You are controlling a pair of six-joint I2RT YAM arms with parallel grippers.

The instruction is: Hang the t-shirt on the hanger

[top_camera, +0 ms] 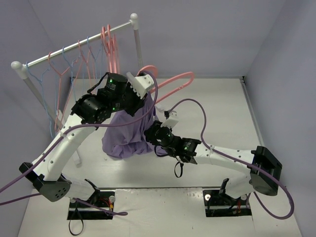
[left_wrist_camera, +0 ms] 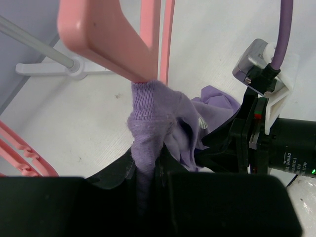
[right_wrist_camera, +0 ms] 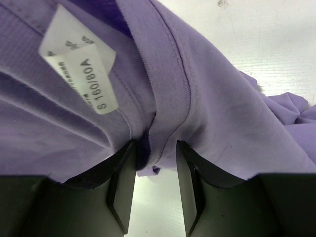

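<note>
T-shirt [top_camera: 123, 138], one, pinched by left hand [left_wrist_camera: 147, 177] and right hand [right_wrist_camera: 155, 153], touches one hanger [left_wrist_camera: 106, 34].

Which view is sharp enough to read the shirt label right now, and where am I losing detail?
Right wrist: the white sewn-in size label on the purple cloth t-shirt is in focus and legible; the right hand is near-black. Left wrist: the thick salmon-pink plastic hanger looks slightly soft; the left hand is a dark mass. Top external: even light, soft shadows, no glare.

Plain lilac t-shirt [top_camera: 123, 138] with white label [right_wrist_camera: 79, 74], salmon-pink hanger [left_wrist_camera: 108, 34], black jaws
</note>
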